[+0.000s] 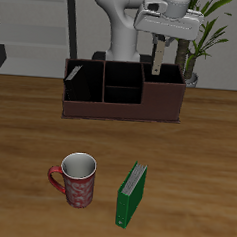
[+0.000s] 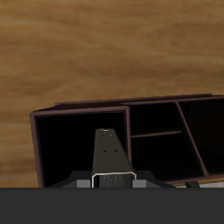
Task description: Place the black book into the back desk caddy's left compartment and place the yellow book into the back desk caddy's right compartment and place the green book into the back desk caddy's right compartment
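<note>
**Yellow book held over the caddy, green book waiting up front**

My tool [image 1: 158, 55] hangs above the back desk caddy [image 1: 122, 94], at about one o'clock from the middle of the bench [image 1: 29, 134] in the exterior view. Its fingers are closed on the yellow book [image 1: 157, 61], which stands upright between them, its lower end dipping toward one end compartment of the caddy. In the wrist view the same book [image 2: 108, 156] runs as a narrow strip straight away from me into a dark, open compartment, with a divided section beside it.

At the caddy's opposite end, around eleven o'clock, the black book [image 1: 73, 74] leans inside its compartment, a pale edge showing above the wall.

The green book [image 1: 131, 196] stands upright on the bench near the front edge, at about five o'clock, well apart from the caddy. Just beside it, toward seven o'clock, sits a red patterned mug [image 1: 76, 179] with its handle turned away from the book; the two are near but not touching.
</note>
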